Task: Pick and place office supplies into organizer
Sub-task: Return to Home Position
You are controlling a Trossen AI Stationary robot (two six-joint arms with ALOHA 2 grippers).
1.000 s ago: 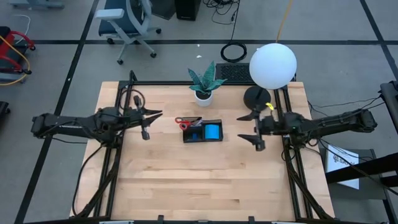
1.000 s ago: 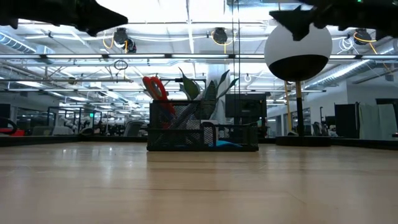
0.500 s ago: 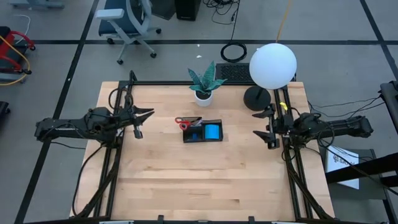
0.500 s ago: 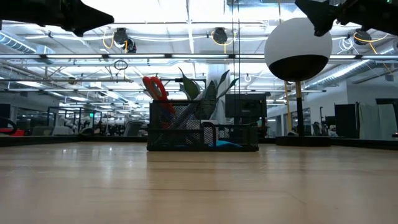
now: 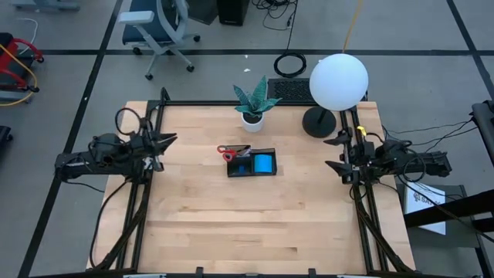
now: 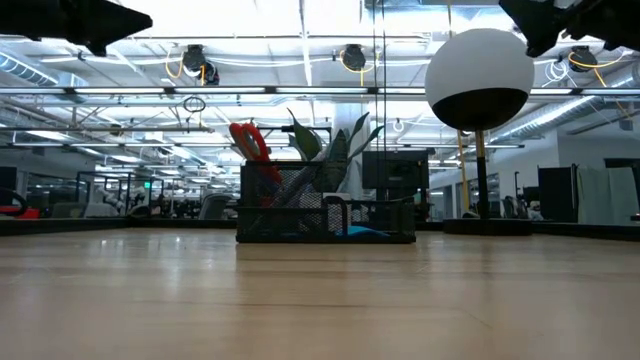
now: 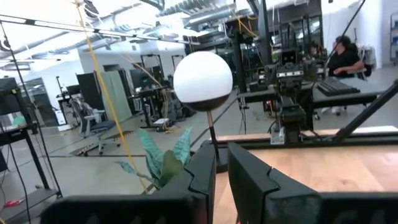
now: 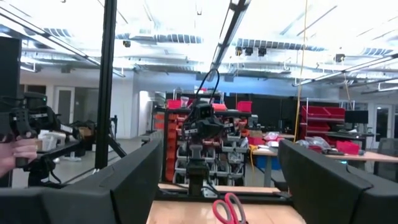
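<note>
Organizer (image 5: 241, 172) sits mid-table, well apart from both arms. Red-handled scissors (image 5: 228, 152) stand at its left end, blue note pad (image 5: 263, 163) inside. Left gripper (image 5: 164, 147) at table's left edge: fingers almost together, empty. Right gripper (image 5: 333, 153) at right edge: spread wide, empty

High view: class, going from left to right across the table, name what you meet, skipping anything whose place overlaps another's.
In order: left end effector → red-handled scissors → blue note pad → right end effector.
</note>
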